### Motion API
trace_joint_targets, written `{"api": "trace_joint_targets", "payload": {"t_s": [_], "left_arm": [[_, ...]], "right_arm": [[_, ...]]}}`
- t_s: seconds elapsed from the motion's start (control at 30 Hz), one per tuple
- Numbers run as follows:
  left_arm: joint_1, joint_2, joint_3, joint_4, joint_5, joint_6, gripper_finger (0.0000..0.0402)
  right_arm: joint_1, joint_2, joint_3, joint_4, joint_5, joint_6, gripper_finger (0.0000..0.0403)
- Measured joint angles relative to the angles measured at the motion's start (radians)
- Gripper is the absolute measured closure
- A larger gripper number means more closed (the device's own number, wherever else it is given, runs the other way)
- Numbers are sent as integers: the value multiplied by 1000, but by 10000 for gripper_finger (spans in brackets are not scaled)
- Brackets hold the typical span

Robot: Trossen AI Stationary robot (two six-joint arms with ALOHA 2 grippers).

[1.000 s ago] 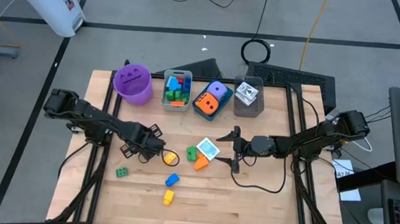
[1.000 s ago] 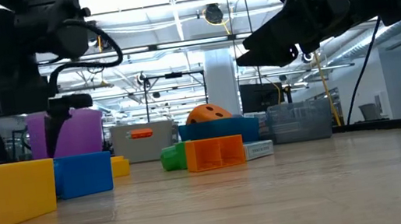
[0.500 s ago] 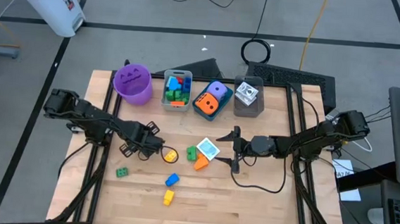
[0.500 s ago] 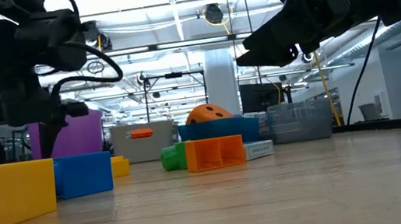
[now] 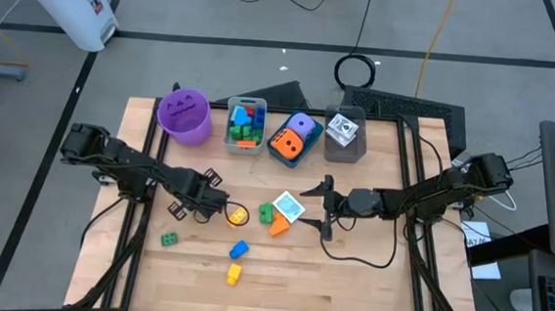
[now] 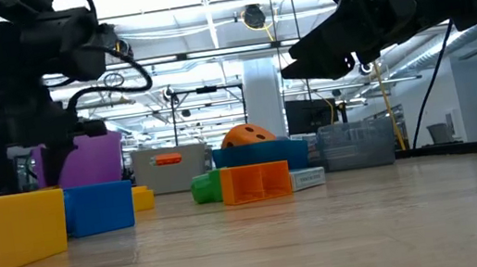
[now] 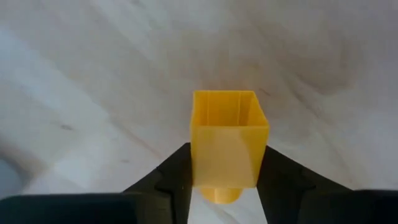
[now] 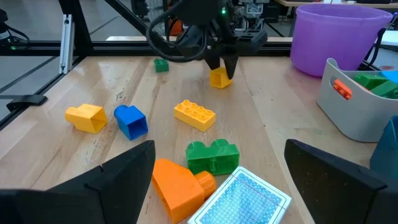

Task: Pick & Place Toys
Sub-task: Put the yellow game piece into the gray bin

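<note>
Since the left gripper (image 7: 224,186) is clamped on a small yellow brick (image 7: 227,138), w/ a finger pressed on each side of it, check the grip's square before you lift, then go straight up. In the right wrist view the brick (image 8: 220,77) hangs off the gripper tips just above the table (image 5: 366,289). Near the left gripper: a flat yellow brick (image 5: 238,216) just beside it, a green brick (image 5: 169,238) on its other side. The purple cup (image 5: 183,115) & bins sit past it; keep clear of their rims. The right gripper (image 5: 325,209) waits, jaws apart, by the printed card (image 5: 289,207).
</note>
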Motion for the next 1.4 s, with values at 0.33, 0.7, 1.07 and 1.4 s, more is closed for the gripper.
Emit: {"api": "trace_joint_targets", "payload": {"t_s": [0.33, 0.7, 1.07, 1.4], "left_arm": [[93, 1, 145, 39, -207, 32, 267], [432, 1, 342, 319, -203, 144, 252], [577, 112, 361, 501, -67, 233, 250], [587, 141, 360, 660, -73, 199, 246]], "right_arm": [[0, 0, 0, 7, 0, 0, 55], [0, 0, 0, 8, 0, 0, 55], [-1, 0, 0, 16, 0, -24, 55], [-1, 0, 0, 7, 0, -26, 55]]}}
